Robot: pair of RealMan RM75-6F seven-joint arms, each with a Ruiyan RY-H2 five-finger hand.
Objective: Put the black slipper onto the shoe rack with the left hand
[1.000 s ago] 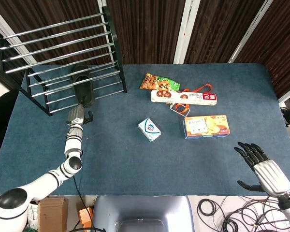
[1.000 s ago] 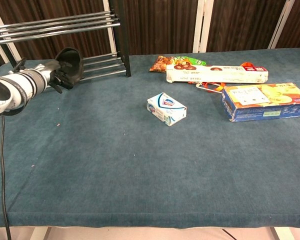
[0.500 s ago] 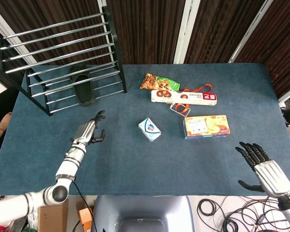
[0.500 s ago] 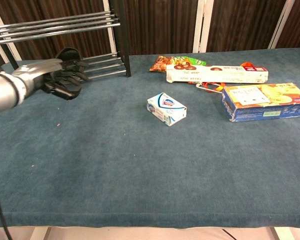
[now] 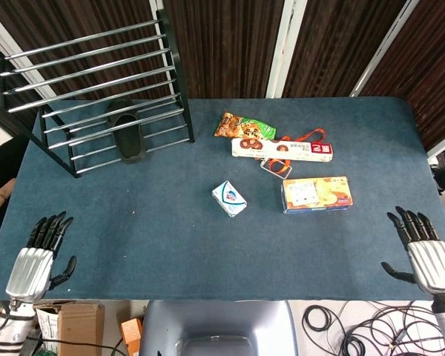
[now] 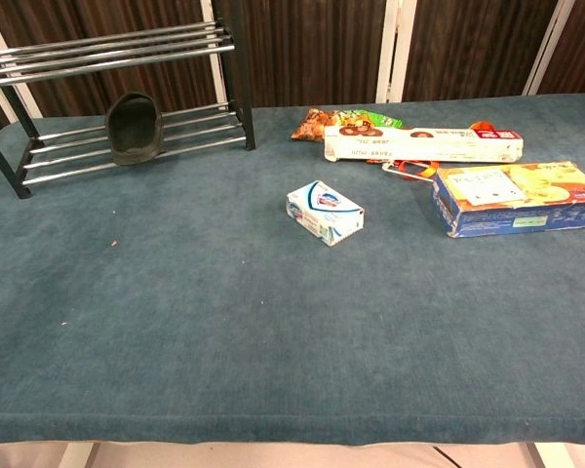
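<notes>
Down at about 8 o'clock the left hand [image 5: 35, 259] sits at the table's near edge, fingers spread and holding nothing. Up at 10 o'clock the black slipper [image 5: 127, 132] lies on the lower rails of the shoe rack [image 5: 96, 89], well apart from that hand. Middle of the blue table [image 5: 170, 222] there's a small white-blue box [image 5: 229, 199], with a snack bag [image 5: 243, 126] and a long cookie box [image 5: 282, 149] around 1 o'clock, plus a yellow-blue box [image 5: 317, 194] at 3. The right hand [image 5: 424, 252] at 4 o'clock is splayed too, nothing in it.
</notes>
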